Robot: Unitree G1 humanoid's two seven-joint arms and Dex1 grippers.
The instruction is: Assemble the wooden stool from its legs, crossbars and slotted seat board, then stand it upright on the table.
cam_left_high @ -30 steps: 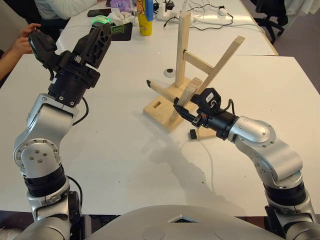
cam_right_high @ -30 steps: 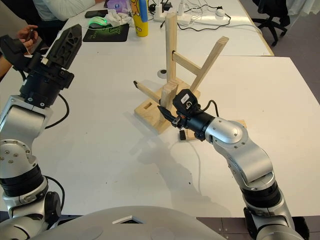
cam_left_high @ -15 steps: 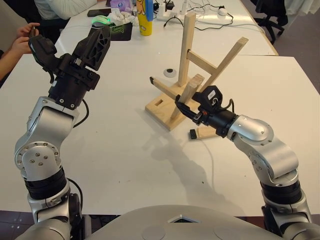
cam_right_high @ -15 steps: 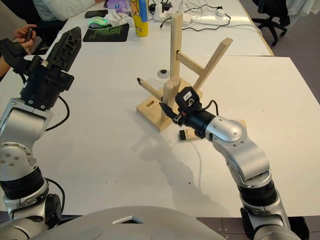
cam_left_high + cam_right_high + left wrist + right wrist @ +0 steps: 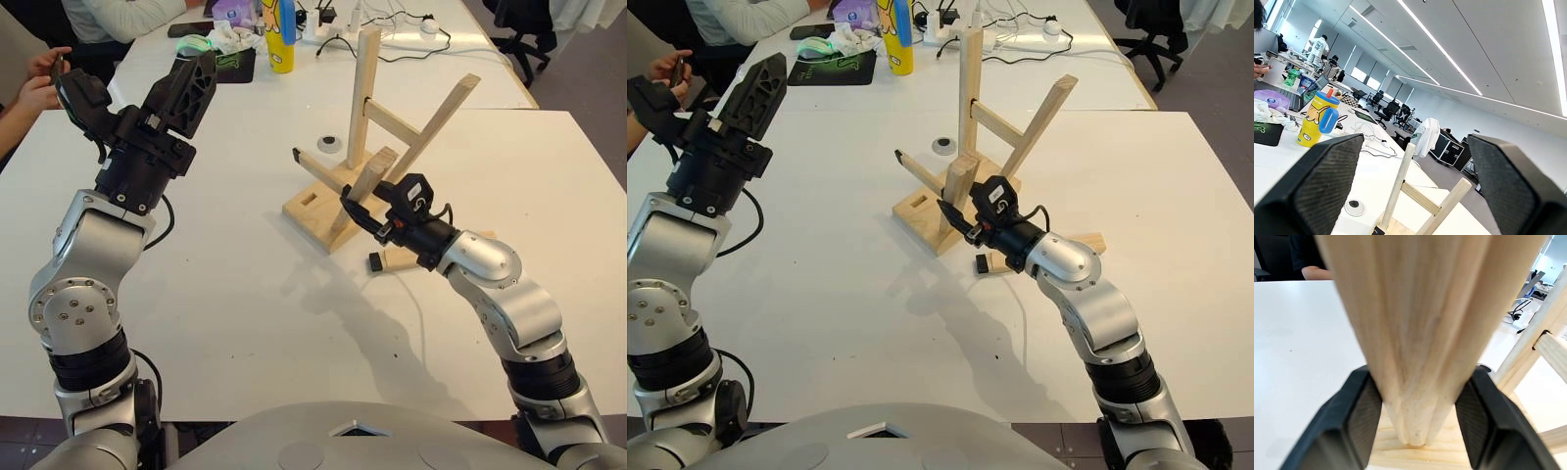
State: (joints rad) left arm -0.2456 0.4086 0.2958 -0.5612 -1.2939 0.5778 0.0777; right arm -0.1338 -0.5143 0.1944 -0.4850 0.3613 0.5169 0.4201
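From the head camera, the right gripper (image 5: 355,209) had stayed clamped low on a short tilted leg (image 5: 377,174), whose foot met the slotted seat board (image 5: 306,204) lying on the table (image 5: 245,313). Over the last second the right elbow had drawn in towards the robot, while the leg's tilt had hardly altered. The board looked nudged a little towards the far side, but the whole picture had also shifted, so that could not be called a real move. An upright leg (image 5: 364,88) and a slanted leg (image 5: 441,113), tied by a crossbar (image 5: 392,119), already stood out of the board, and a loose wooden piece (image 5: 416,257) lay just beside the right forearm. The left gripper (image 5: 137,83) had kept still, raised well apart from the stool. The left wrist camera showed its pads (image 5: 1327,186) spread wide with nothing between them. In the right wrist camera, the pads (image 5: 1359,423) pressed both sides of the leg (image 5: 1415,333), its end resting on the board (image 5: 1396,458). Whether the end sat inside a slot could not be told. The change read as the arm realigning to seat this leg, with the loose piece, and standing the stool upright, still to come.
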